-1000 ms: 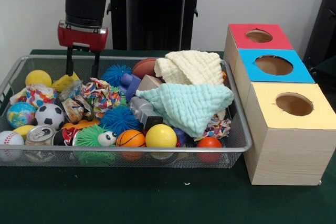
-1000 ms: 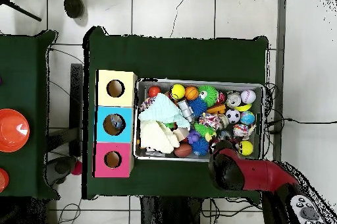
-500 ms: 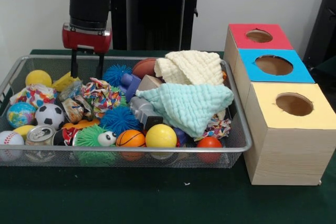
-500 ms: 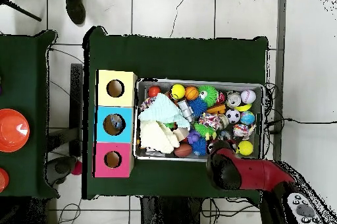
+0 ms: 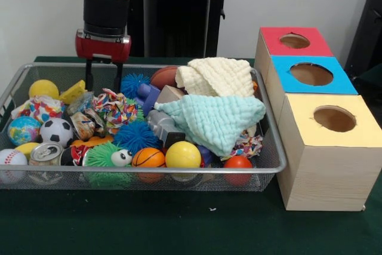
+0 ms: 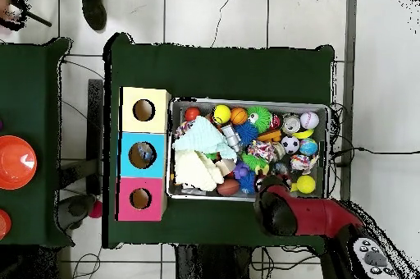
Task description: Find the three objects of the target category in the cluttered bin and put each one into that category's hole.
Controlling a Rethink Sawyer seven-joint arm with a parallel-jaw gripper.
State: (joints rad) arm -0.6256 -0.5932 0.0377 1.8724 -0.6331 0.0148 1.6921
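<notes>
The wire-mesh bin [image 5: 179, 170] is full of toys and also shows in the overhead view [image 6: 330, 140]. My gripper [image 5: 104, 83] hangs open and empty over the bin's far left part, its fingers [image 5: 89, 76] just above the clutter. A crumpled see-through thing [image 5: 80, 103], possibly a bottle, lies just below and left of it; I cannot tell for sure. No other bottle shows plainly. The blue-surround hole [image 5: 311, 74] is the middle one of the wooden box and shows in the overhead view [image 6: 142, 155]. In the overhead view the arm [image 6: 303, 217] hides the gripper.
A cream towel [image 5: 216, 76] and a mint towel [image 5: 215, 117] cover the bin's right half. A silver can [image 5: 45, 153], balls and spiky toys fill the left. The red hole [image 5: 294, 40] and yellow hole [image 5: 334, 118] flank the blue one. A person's foot [image 6: 93, 5] shows at the overhead view's top edge.
The gripper has shifted a little to the right along the bin's far side in the front view, still open and empty. Nothing in the bin has moved.
</notes>
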